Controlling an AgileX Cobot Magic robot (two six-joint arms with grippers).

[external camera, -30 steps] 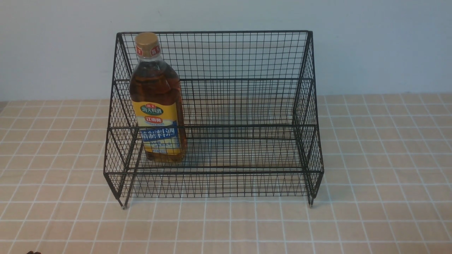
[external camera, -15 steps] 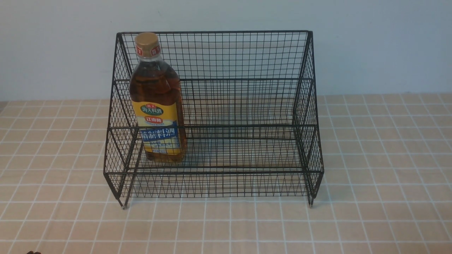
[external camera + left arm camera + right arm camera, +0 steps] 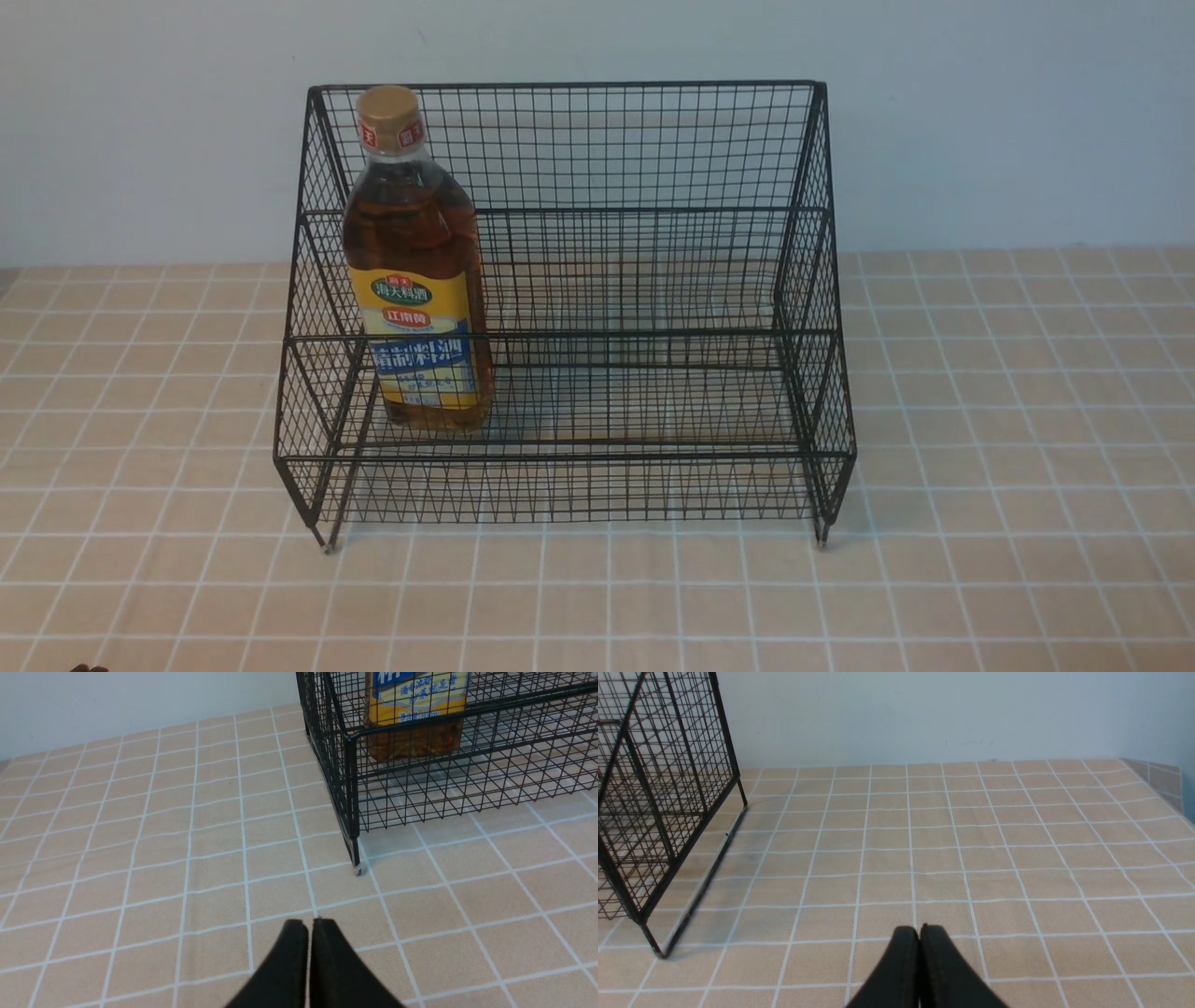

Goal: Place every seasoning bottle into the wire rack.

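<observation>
Amber liquid fills the bottle, stood upright at the left end of the rack. The left gripper and right gripper are kept closed, empty, apart.

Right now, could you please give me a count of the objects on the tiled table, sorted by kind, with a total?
Seasoning bottle: 1, standing upright at the left end of the rack.
Wire rack: 1, on the table.
Total: 2.

Tan tiled tabletop — pale, perhaps bluish wall.
</observation>
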